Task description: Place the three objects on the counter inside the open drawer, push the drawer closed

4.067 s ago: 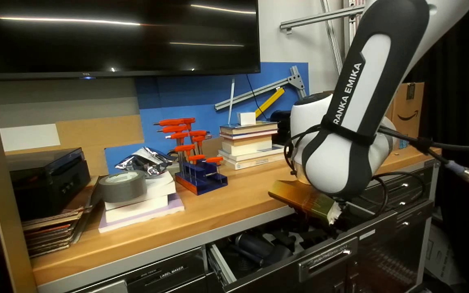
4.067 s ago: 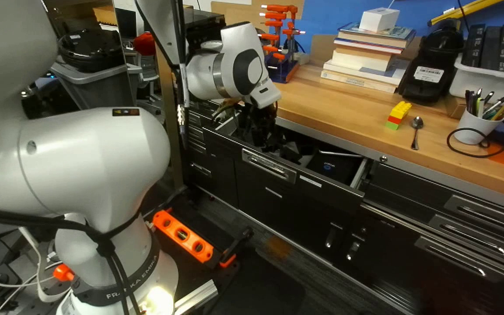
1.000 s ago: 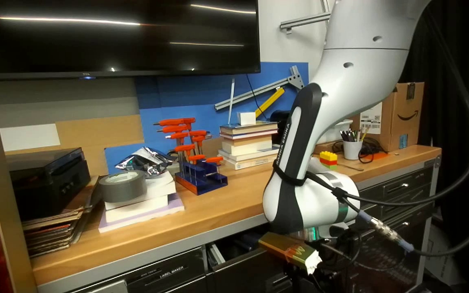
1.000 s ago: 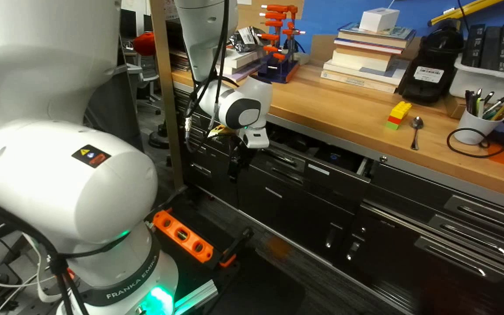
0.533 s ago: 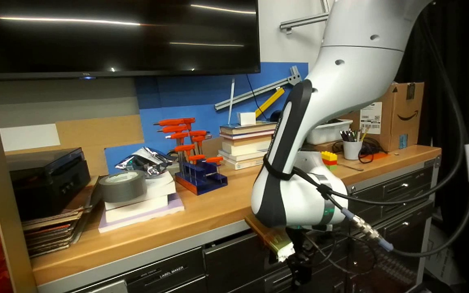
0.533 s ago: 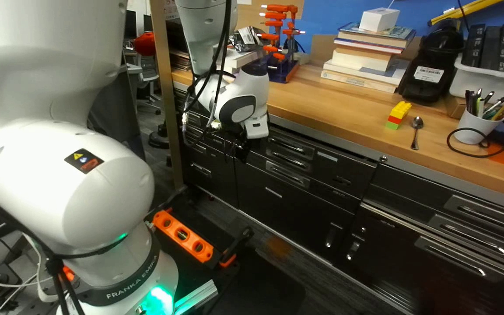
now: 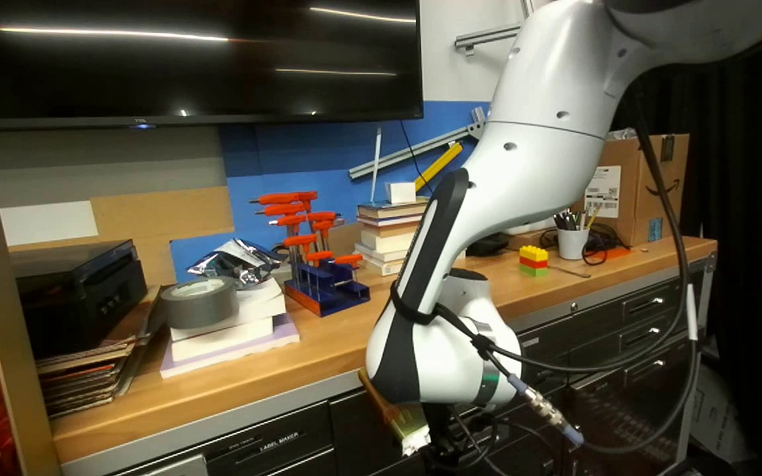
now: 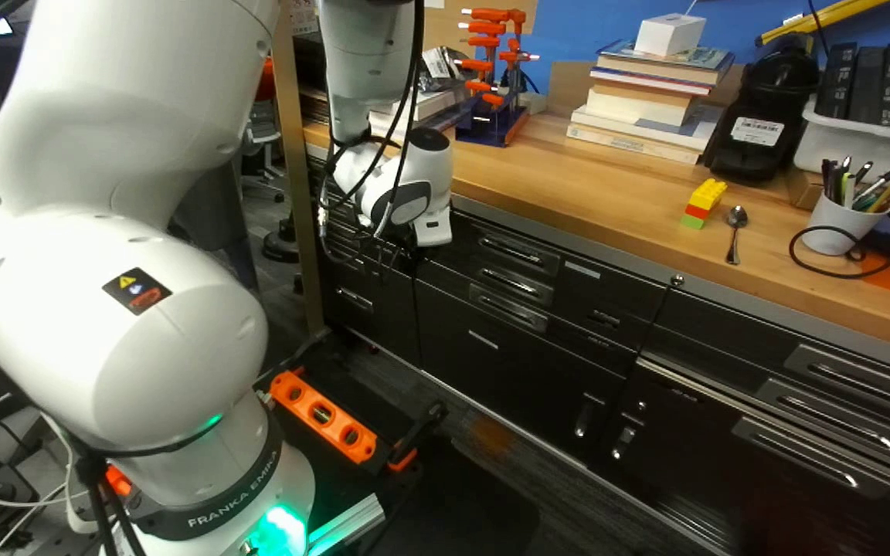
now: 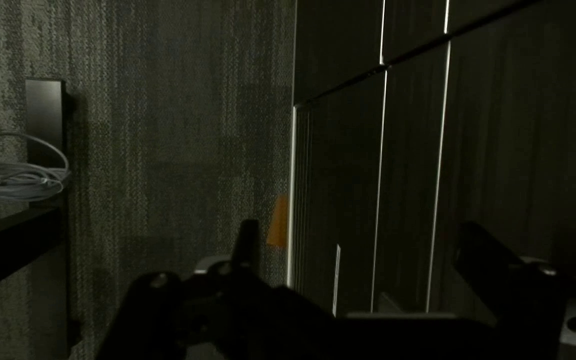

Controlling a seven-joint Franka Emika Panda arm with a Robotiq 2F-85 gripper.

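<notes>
The drawer (image 8: 621,287) is shut or nearly so, its dark grey front about flush with the cabinet; its front also shows in the other picture of the cabinet (image 7: 358,423). Its contents are hidden. A yellow, red and green toy brick block (image 8: 703,203) and a metal spoon (image 8: 736,224) lie on the wooden counter (image 8: 607,193); I cannot tell whether they belong to the three objects. The black blocky object is hidden or out of view. My gripper (image 9: 360,230) is open with nothing between its fingers. It points down in front of the cabinet, below the counter edge (image 7: 444,436).
On the counter stand stacked books (image 8: 646,108), a rack of orange-red handled tools (image 7: 318,277), a pen cup (image 7: 573,241) and a tape roll (image 7: 200,303). Cables hang from my arm. An orange spirit level (image 8: 324,417) sits beside the robot base.
The drawer stood wide open with my gripper over it, then slid inward to about flush. My gripper has moved out in front of the cabinet and along it, away from the toy block.
</notes>
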